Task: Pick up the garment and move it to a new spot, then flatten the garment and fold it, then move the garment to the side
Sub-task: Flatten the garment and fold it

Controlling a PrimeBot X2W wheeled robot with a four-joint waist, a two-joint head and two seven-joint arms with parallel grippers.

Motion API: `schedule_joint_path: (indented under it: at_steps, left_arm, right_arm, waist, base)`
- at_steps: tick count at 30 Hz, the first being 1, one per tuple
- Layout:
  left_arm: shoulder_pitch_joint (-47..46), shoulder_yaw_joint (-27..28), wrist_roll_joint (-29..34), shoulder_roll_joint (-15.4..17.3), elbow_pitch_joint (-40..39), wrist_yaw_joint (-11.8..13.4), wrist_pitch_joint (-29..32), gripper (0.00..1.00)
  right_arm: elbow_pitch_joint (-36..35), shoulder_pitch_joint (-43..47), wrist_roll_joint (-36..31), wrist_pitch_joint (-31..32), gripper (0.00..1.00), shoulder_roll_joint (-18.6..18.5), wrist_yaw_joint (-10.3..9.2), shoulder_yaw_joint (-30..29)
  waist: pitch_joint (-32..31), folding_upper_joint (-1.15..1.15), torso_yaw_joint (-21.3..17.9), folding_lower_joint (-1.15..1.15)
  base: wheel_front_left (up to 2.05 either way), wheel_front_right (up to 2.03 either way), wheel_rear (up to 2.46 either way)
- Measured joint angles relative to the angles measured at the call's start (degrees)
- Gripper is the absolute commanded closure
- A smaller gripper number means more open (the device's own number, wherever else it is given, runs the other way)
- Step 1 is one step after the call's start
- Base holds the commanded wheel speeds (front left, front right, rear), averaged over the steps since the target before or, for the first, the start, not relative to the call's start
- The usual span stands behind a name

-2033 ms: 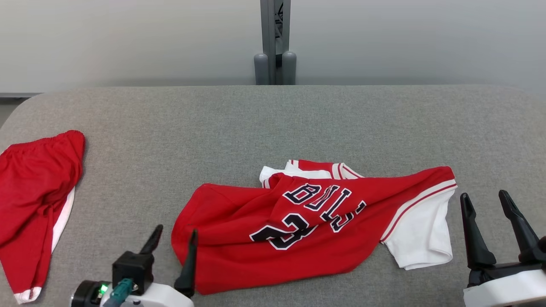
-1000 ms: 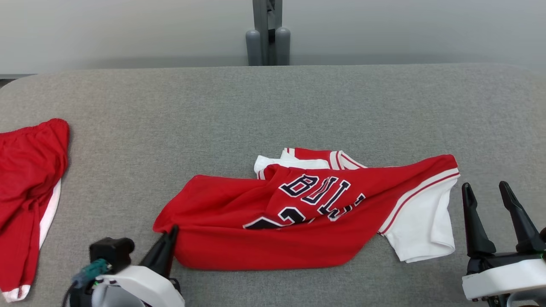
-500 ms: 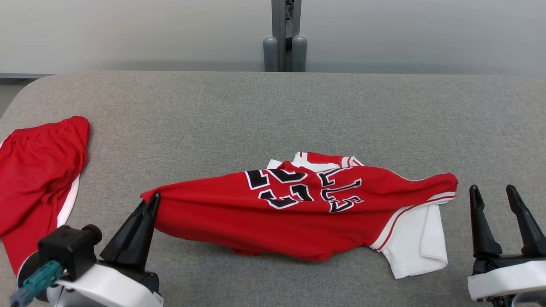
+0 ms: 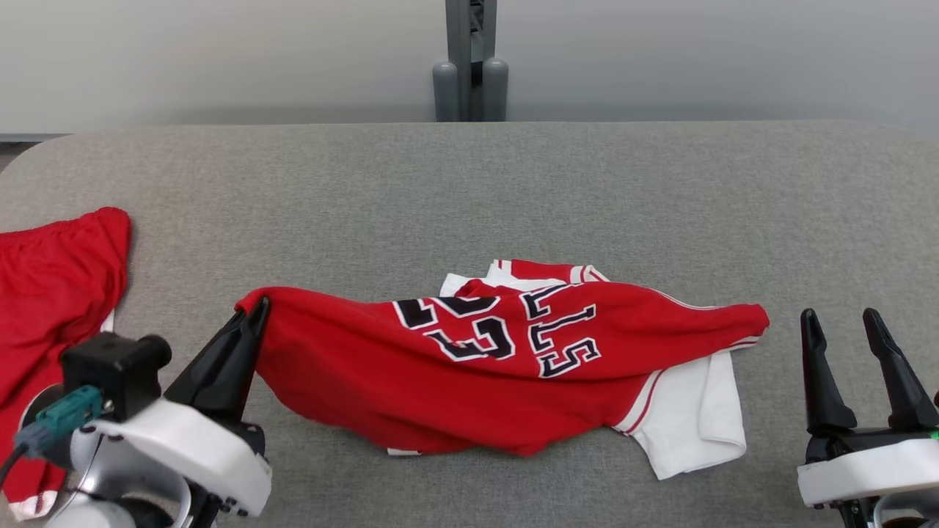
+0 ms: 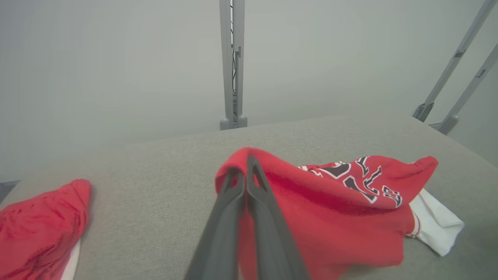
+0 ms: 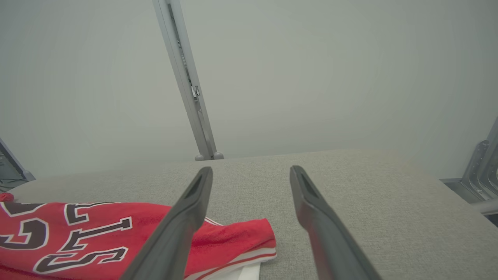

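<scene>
Head view showed the left gripper [image 4: 253, 317] clamped on the left corner of the red basketball jersey with white sleeves [image 4: 469, 381], raised off the grey fabric table [image 4: 513, 191] near centre; its right end probably rested there. A higher lift would have freed it. The right gripper [image 4: 840, 317] stood with fingers spread alongside; red shorts [image 4: 51, 293] crowded the left
</scene>
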Motion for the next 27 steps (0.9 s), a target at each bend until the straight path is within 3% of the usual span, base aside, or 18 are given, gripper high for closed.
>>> schedule_joint_path:
  at_steps: [9, 11, 12, 15, 17, 22, 24, 27]
  left_arm:
    - [-13.6, 0.6, -6.4, -9.6, 27.8, -7.6, -4.7, 1.00]
    - [-15.2, 0.4, -6.4, -10.3, 30.8, -8.3, -5.0, 1.00]
    - [-18.3, 0.4, -7.0, -11.6, 36.8, -10.0, -5.7, 1.00]
    - [-22.9, 0.3, -6.9, -12.9, 44.9, -12.0, -7.1, 1.00]
    - [-24.2, 0.1, -6.7, -13.4, 47.3, -12.6, -7.9, 1.00]
    - [-28.8, -0.2, -6.6, -16.6, 59.0, -16.6, -12.6, 1.00]
    - [-29.6, -0.5, -6.9, -18.2, 62.7, -18.0, -14.5, 0.00]
    - [-29.8, -1.4, -6.1, -20.4, 66.6, -19.4, -18.7, 0.00]
  right_arm:
    - [0.4, -1.7, 0.1, 0.0, 0.00, 0.0, 0.00, 1.5]
    - [0.4, -2.1, 0.1, 0.0, 0.00, 0.0, 0.00, 1.6]
    - [0.4, -2.6, 0.1, 0.0, 0.00, 0.0, 0.00, 1.8]
    - [0.5, -3.1, 0.2, -0.2, 0.00, 0.0, 0.00, 2.0]
    - [0.5, -3.4, 0.2, -0.2, 0.00, 0.0, 0.00, 2.0]
    - [1.2, -4.3, 0.4, -0.6, 0.00, 0.0, 0.00, 2.4]
    - [1.4, -4.9, 0.5, -0.8, 0.00, 0.0, 0.00, 2.7]
    - [1.8, -4.9, 0.6, -0.8, 0.00, 0.0, 0.00, 2.6]
  waist:
    - [2.0, 0.00, -4.6, 0.00]
    - [2.4, 0.00, -5.0, 0.00]
    - [3.2, 0.00, -5.8, 0.00]
    - [4.3, 0.00, -6.8, 0.00]
    - [4.7, 0.00, -7.0, 0.00]
    - [6.0, 0.00, -7.4, 0.00]
    - [6.0, 0.00, -7.2, 0.00]
    - [5.9, 0.00, -6.9, 0.00]
  base:
    - [0.00, 0.00, 0.00]
    - [0.00, 0.00, 0.00]
    - [0.00, 0.00, 0.00]
    - [0.00, 0.00, 0.00]
    - [0.00, 0.00, 0.00]
    - [0.00, 0.00, 0.00]
    - [0.00, 0.00, 0.00]
    - [0.00, 0.00, 0.00]
